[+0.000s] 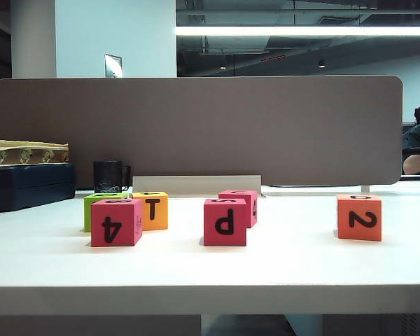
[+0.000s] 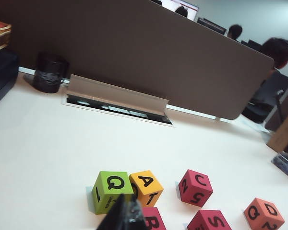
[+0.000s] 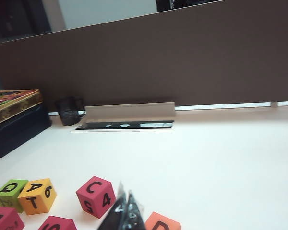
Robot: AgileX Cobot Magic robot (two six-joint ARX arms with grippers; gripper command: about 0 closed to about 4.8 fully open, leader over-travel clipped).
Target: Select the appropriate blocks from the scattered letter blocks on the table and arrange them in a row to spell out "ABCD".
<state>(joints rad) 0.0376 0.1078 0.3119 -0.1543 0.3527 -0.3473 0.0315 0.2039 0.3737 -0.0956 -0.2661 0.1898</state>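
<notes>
Six letter blocks lie scattered on the white table [image 1: 287, 266]. On the left stand a lime-green block [image 1: 93, 208], a pink block showing 4 [image 1: 115, 222] and a yellow-orange block showing T [image 1: 154, 211]. In the middle are a pink "p" block [image 1: 225, 222] and a pink block [image 1: 243, 203] behind it. An orange-red block marked 2 [image 1: 359, 218] stands apart on the right. Neither gripper shows in the exterior view. My left gripper [image 2: 127, 198] hovers shut and empty over the green Q block [image 2: 111, 190] and the pink B block [image 2: 154, 219]. The right gripper [image 3: 125, 189] is shut and empty between the pink C block [image 3: 96, 196] and the orange-red D block [image 3: 162, 223].
A brown partition [image 1: 196, 129] closes off the back of the table, with a beige cable flap [image 1: 196, 184] at its foot. A black mug [image 1: 109, 176] and a dark box with a decorated tin [image 1: 28, 183] on top sit at the back left.
</notes>
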